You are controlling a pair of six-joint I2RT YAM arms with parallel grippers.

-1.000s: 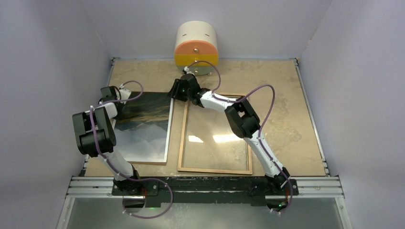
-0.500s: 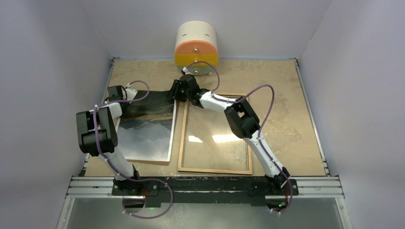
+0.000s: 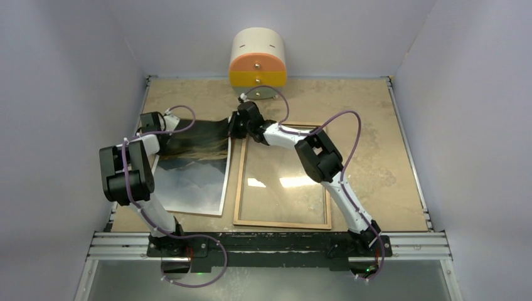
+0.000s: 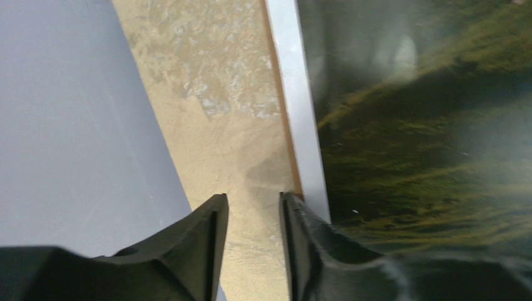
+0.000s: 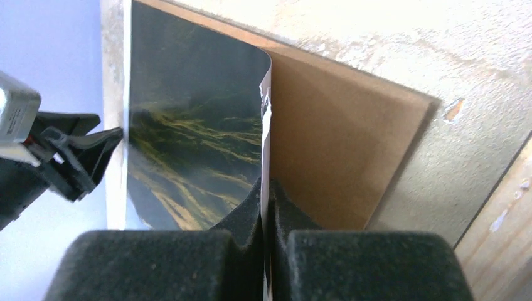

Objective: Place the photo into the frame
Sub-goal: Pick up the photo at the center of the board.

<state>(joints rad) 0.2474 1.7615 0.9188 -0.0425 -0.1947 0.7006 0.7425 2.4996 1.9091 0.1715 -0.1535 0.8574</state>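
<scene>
Left wrist view first: the left gripper [image 4: 252, 202] is seen partly open, with nothing held and only the mottled tan table [image 4: 207, 94] showing in the gap. One black finger [image 4: 307, 251] is parked right at the left white border of the photo [image 4: 426, 125], a large, thin, glossy rectangular print of a dusky grey-green mountain landscape. Whether that finger actually touches the paper can't be told.

The photo is laid on a plain brown backing board [image 5: 339, 157] on the left half of the table, just beside the frame. Its near part is lying flat, while the far edge is lifted and curled over. That curl says a lot: the sheet is probably very light and floppy, with no stiffness of its own. The gloss likely means it's slippery and easily creased or smudged. A one-corner hold would probably let it sag and twist, so it's best taken by the white margin at both far corners and kept lightly stretched.

At the far right corner, the right gripper [image 5: 266, 194] is pressed together, with the thin paper edge pinched between its foam-like black pads.

Further right, the frame [image 3: 240, 182] is lying flat, a large rectangle with thin light wood-coloured rails facing up and a clear glass pane catching reflections. It should be treated as rigid, heavier and breakable.
</scene>
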